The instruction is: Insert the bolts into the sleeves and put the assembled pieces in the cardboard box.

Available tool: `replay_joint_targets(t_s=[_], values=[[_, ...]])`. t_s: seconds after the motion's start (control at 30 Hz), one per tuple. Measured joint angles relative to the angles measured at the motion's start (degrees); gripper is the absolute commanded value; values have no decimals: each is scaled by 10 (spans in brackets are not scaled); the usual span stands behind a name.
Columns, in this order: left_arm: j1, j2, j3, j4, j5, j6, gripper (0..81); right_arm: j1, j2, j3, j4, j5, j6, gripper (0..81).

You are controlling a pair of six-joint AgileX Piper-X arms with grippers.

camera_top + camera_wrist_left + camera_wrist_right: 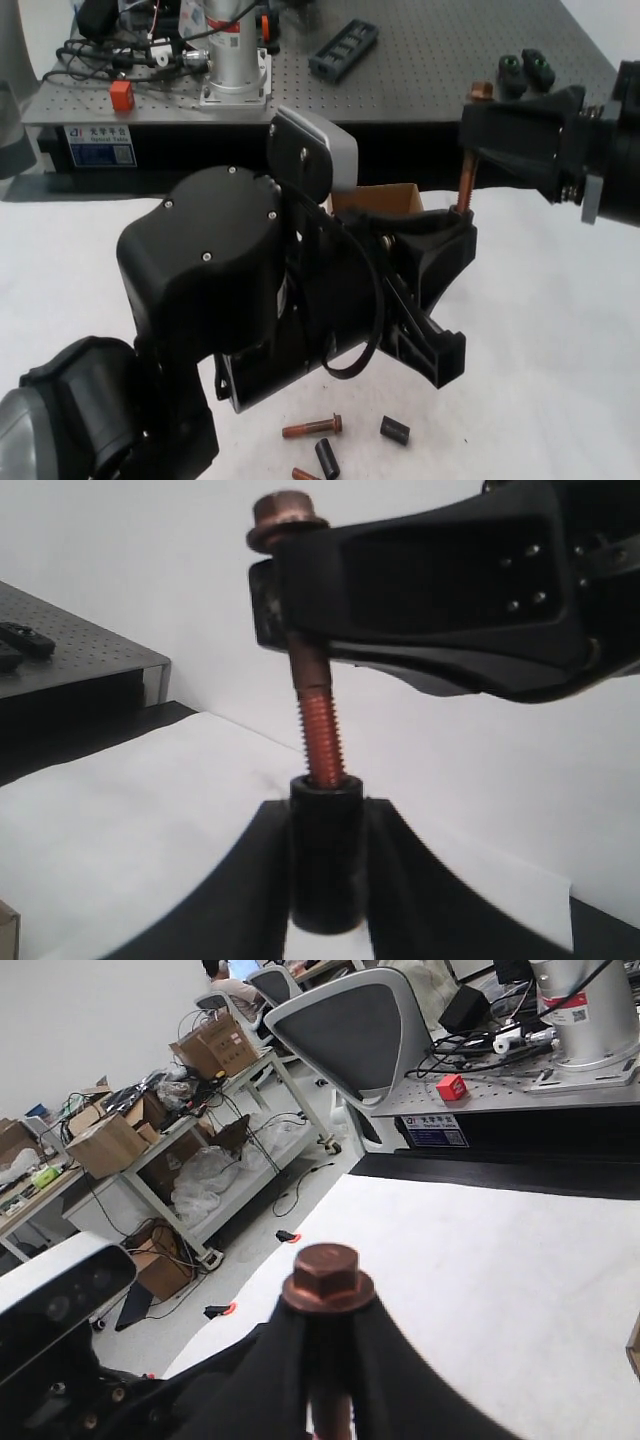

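**Above the white sheet: bolt standing on sleeve**

At centre right of the high view, the left hand [325, 890] is closed narrow on a black sleeve [325, 855], which it holds upright. The right hand [487, 135], at upper right of that frame, is clamped on a copper-coloured bolt [318, 715] just under the head. The shank is vertical with the thread down. The threaded end sits at the sleeve's mouth; how far in, cannot tell.

The cardboard box [385, 198] is at centre frame, just beyond the left arm. Its top is open and the arm hides most of it.

Surface: a white sheet [560, 330] covers the near table. At bottom centre of the high view, a loose bolt [312, 428] lies flat, and a second loose bolt [305, 474] is cut off by the bottom edge. A loose sleeve [395, 430] and a second loose sleeve [327, 458] lie near them, none touching.

Behind: a perforated table [450, 60] runs across the top of the frame. It carries a metal post [235, 50], a red block [121, 95], a black tray [343, 50] and cables at upper left.

Room, from the right wrist view: a grey office chair [350, 1030] and benches [200, 1150] loaded with cartons [105, 1145], with bags and cables beneath and a pale wall beyond.
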Motion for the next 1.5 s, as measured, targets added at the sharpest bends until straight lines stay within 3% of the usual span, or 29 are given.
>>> replay_joint_targets(t_s=[0.17, 0.23, 0.37, 0.4, 0.57, 0.73, 0.9, 0.93, 1.2, 1.33, 1.4, 1.5], values=[[0, 0, 0, -2, 0, 0, 6, 0, 0, 0, 26, -6, -21, 4], [0, 0, 0, -2, 0, 0, 6, 0, 0, 0, 37, -12, -36, 96], [0, 0, 2, -6, -7, 15, 6, -2, 0, 0, 37, -9, -49, 434], [0, 0, 2, -12, -10, 17, 6, -2, 0, 0, 37, -4, -50, 459], [10, 3, -1, -6, -45, 8, 6, -37, -17, 0, 42, 21, -52, 378], [77, 63, -89, 107, -79, -41, 6, -90, -47, 0, 42, 47, -55, 318], [149, 216, -273, 255, -59, -42, 6, -132, -59, -3, 64, 57, -55, 302], [164, 291, -371, 336, -53, -40, 6, -136, -59, -3, 73, 67, -55, 302], [176, 563, -745, 636, -57, 69, 6, -138, -59, -3, 240, 159, -106, 302], [176, 651, -860, 713, -59, 89, 7, -138, -59, -3, 266, 175, -129, 303], [176, 687, -901, 755, -57, 92, 66, -138, -57, -3, 281, 178, -151, 309], [176, 701, -910, 781, -38, 92, 221, -133, -25, -5, 321, 181, -204, 309]])
